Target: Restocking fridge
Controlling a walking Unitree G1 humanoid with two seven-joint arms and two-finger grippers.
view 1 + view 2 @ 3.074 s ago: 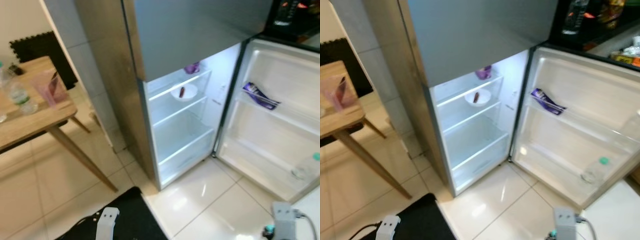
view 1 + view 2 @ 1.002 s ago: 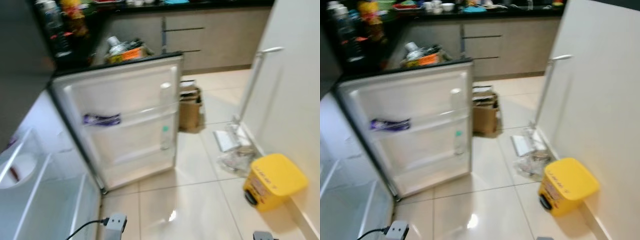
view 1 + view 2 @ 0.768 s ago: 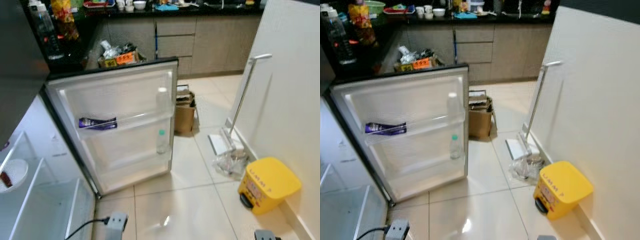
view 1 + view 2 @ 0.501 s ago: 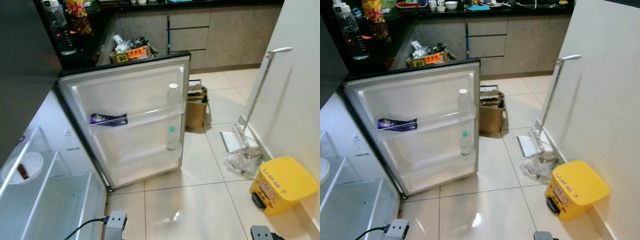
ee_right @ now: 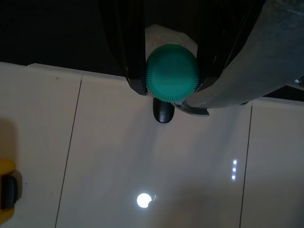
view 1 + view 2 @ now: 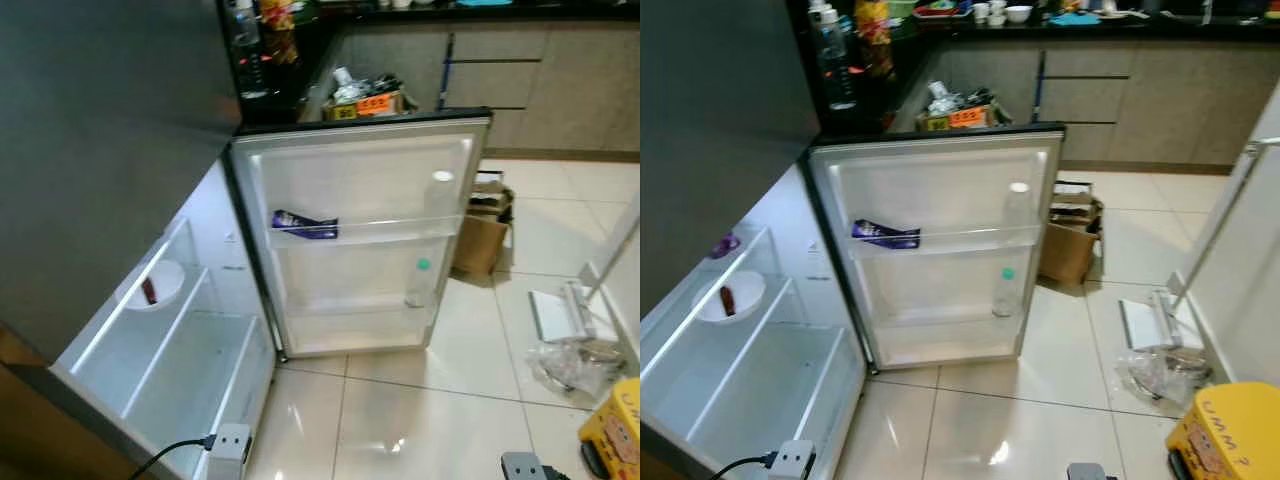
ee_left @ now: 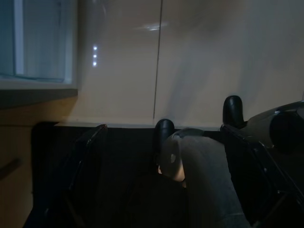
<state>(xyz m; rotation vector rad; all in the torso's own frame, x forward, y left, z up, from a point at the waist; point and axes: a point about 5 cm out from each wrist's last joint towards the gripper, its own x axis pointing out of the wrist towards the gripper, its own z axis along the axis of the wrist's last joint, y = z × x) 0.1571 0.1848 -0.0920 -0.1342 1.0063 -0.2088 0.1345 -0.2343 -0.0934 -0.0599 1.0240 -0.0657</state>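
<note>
The fridge door (image 6: pixel 940 180) stands open, its upper rack holding a purple packet (image 6: pixel 885 234) and its lower rack a green-capped bottle (image 6: pixel 1004 293). A white bowl (image 6: pixel 730 297) sits on a shelf inside, to the left. The right gripper (image 5: pixel 172 88) hangs over the floor tiles, its fingers (image 5: pixel 135 71) closed around a bottle with a green cap (image 5: pixel 171 72) (seen end-on). The left gripper (image 7: pixel 164 137) stands open; it is empty.

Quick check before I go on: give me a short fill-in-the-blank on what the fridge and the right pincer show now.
1. The fridge door stands ____.
2. The right pincer is shut on a bottle whose cap is ____ in colour.
3. The white bowl sits on a shelf ____ the fridge.
4. The purple packet lies on the door's ____ shelf.

Missing words: open; green; inside; upper
</note>
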